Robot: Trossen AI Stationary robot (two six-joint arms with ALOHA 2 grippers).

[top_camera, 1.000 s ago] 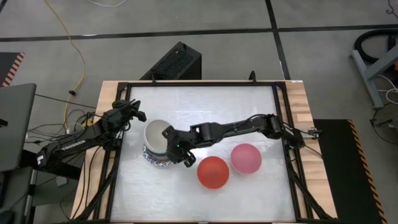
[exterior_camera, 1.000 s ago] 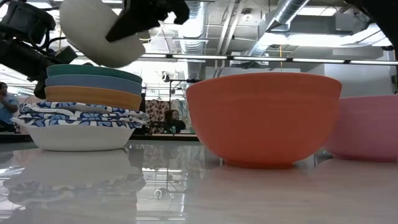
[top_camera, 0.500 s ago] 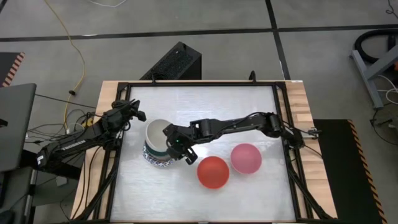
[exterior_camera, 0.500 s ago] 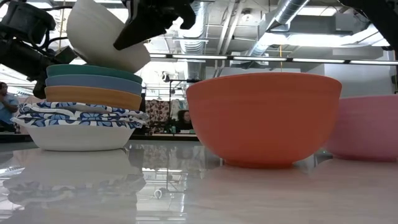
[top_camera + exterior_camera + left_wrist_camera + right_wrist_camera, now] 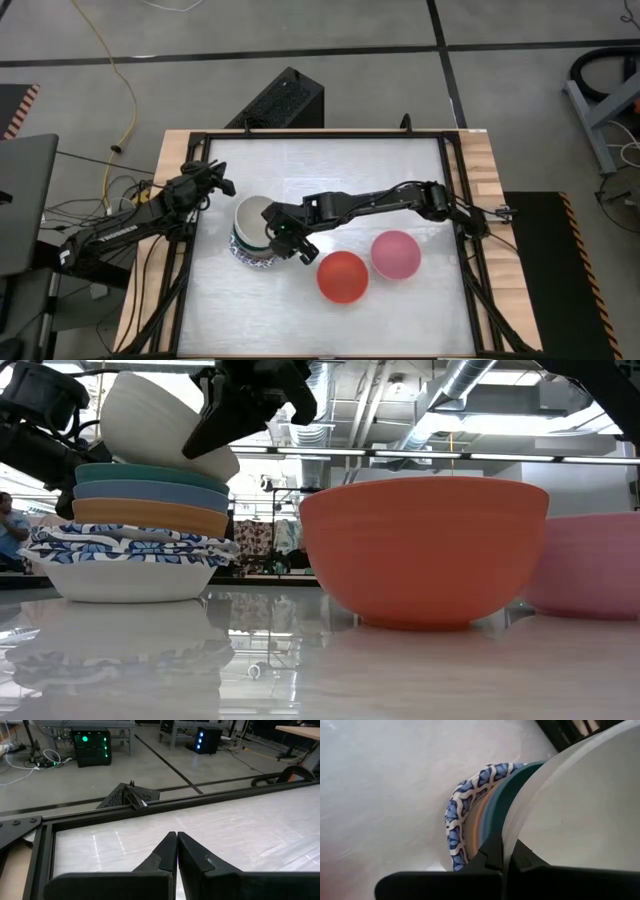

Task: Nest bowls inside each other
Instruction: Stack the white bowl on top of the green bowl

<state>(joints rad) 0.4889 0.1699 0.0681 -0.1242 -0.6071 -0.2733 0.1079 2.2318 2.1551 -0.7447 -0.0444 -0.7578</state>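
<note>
- Most of the bowls already sat nested in one stack (image 5: 128, 565) on the left part of the white table (image 5: 330, 165): white ones with blue patterned rims at the bottom, then orange, blue and green; the low view did not let the patterned ones be counted surely.
- One cream bowl (image 5: 150, 422) rode tilted over the stack, its underside on or just above the green rim, so by appearance it was not yet seated.
- The right gripper (image 5: 281, 240) was clamped on that cream bowl's rim, one finger inside and one outside, as the right wrist view showed.
- Two bowls stood apart from the stack: the red bowl (image 5: 342, 276) near it, and the pink bowl (image 5: 395, 254) just beyond.
- The left gripper (image 5: 177, 851) waited at the table's left edge, jaws pressed together on nothing.
- Judged from this, three placements were left: cream to settle, then red and pink.
</note>
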